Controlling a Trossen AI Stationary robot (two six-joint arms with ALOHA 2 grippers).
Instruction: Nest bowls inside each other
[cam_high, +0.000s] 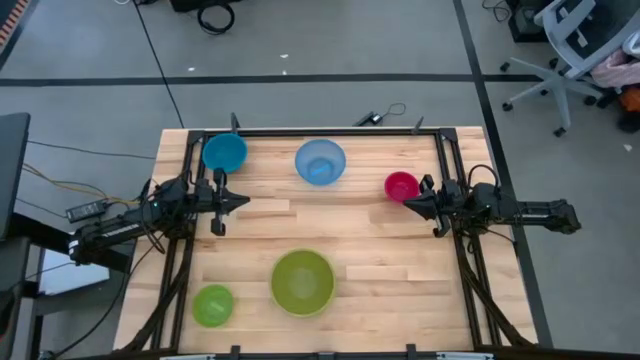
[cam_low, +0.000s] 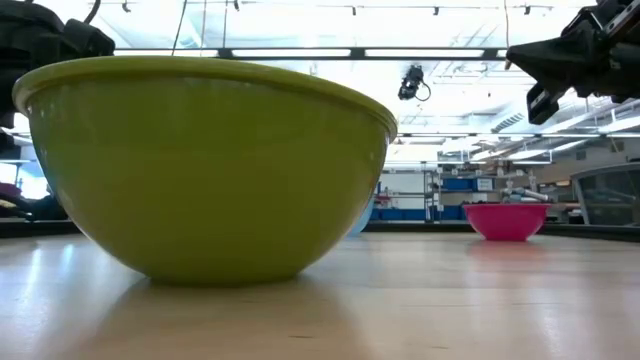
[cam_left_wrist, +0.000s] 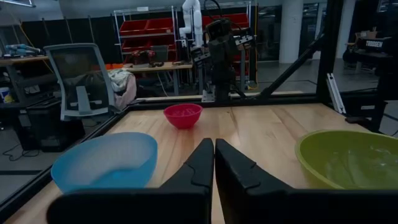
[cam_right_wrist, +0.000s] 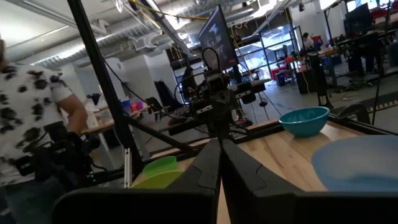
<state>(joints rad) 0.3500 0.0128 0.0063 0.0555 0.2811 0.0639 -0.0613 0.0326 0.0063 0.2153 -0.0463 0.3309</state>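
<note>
Five bowls stand apart on the wooden table, each resting on its base. The large lime green bowl (cam_high: 302, 282) sits near the front middle, the small lime green bowl (cam_high: 213, 305) at the front left. At the back stand the teal blue bowl (cam_high: 224, 152), the light blue bowl (cam_high: 320, 162) and the small magenta-red bowl (cam_high: 401, 186). My left gripper (cam_high: 243, 201) hovers shut at the left side, in front of the teal bowl. My right gripper (cam_high: 408, 203) hovers shut at the right side, beside the magenta-red bowl without touching it.
A black frame (cam_high: 330, 131) runs along the table's far edge and down both sides. The middle of the table (cam_high: 330, 215) between the grippers is bare wood. A person in a patterned shirt (cam_right_wrist: 31, 112) stands beyond the table's front edge, seen in the right wrist view.
</note>
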